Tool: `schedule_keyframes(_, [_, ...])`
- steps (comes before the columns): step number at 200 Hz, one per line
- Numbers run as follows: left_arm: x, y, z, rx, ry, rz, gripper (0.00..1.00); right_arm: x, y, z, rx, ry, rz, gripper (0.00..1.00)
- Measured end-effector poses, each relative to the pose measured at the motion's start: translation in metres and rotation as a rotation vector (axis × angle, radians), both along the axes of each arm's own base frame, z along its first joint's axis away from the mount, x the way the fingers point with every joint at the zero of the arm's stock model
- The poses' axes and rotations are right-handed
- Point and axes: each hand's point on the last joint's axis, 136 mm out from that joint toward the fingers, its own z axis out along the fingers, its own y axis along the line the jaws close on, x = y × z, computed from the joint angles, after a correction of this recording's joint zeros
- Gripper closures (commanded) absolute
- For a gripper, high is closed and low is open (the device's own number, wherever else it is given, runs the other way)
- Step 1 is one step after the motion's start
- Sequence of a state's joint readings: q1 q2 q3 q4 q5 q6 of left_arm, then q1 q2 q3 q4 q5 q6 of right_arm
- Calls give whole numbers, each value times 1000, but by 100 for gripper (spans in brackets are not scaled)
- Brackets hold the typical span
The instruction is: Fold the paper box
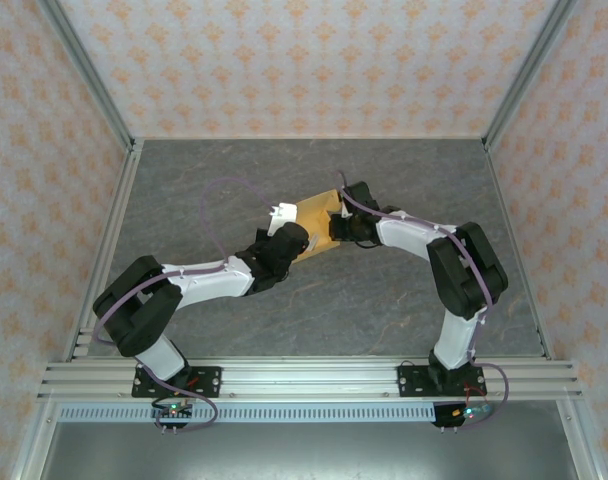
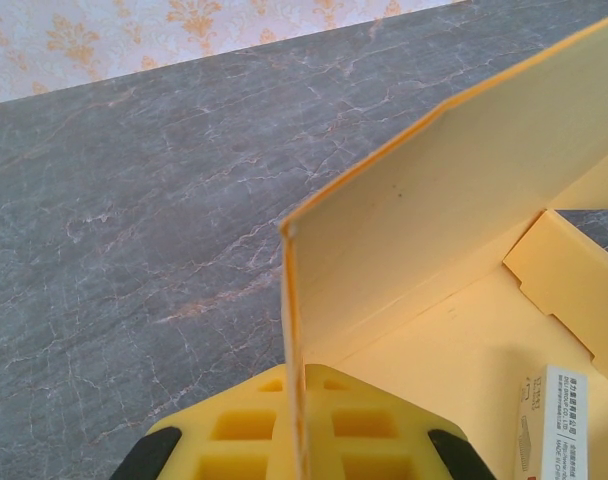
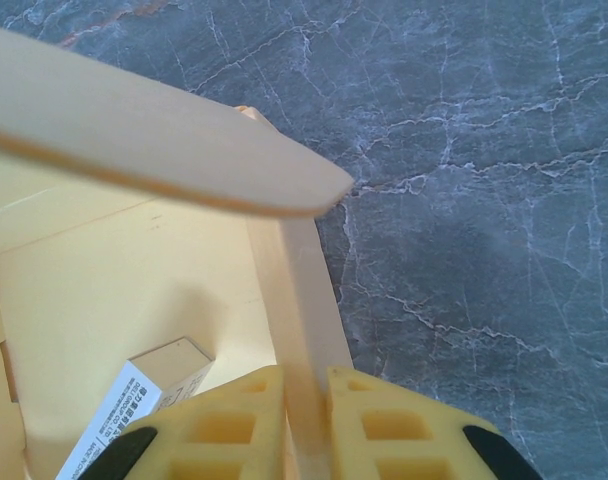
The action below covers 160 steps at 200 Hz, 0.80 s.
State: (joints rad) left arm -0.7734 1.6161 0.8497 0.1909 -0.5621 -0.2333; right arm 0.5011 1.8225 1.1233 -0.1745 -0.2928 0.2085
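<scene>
Paper box (image 1: 319, 212): light orange-tan cardboard, partly raised into shape, lying near the middle of the desk (image 1: 184, 190) between the two arms' ends.
Box floor: flat on the desk, seen from the left wrist as a pale yellow panel (image 2: 454, 350) inside the raised walls.
Box walls: one long wall upright and meeting a short end wall at a corner; a further flap, blurred, slanting across the top of the right wrist view.
Left gripper (image 2: 302, 385): at the box's left end, its yellow fingers (image 2: 234, 430) pressed together on the thin end wall, one on each face.
Right gripper (image 3: 304, 385): at the box's right end, fingers (image 3: 234, 425) slightly open on either side of an upright wall strip, not pinching it.
Small printed carton (image 3: 149, 400): white side with dark lettering, lying on the box floor inside the walls.
Desk: grey marbled surface, bare around the box.
Surround: wallpaper (image 1: 304, 60) patterned in pale orange, behind metal frame rails.
</scene>
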Motion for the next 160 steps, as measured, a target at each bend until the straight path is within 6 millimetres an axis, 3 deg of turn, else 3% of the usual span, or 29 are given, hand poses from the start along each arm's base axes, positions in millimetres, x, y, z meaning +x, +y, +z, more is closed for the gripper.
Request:
schedule_keyframes(56, [0,-1,0,-2,2,-4,100,0,-3,-9,-44,-2,33,78])
schedule_keyframes(134, [0,0,0,-1,2,-3,100,1,-3,-11,-79,-6,92,98])
schedule_keyframes(160, [0,-1,0,-1,2,-3,100,3,-4,-11,-96,1,92,99])
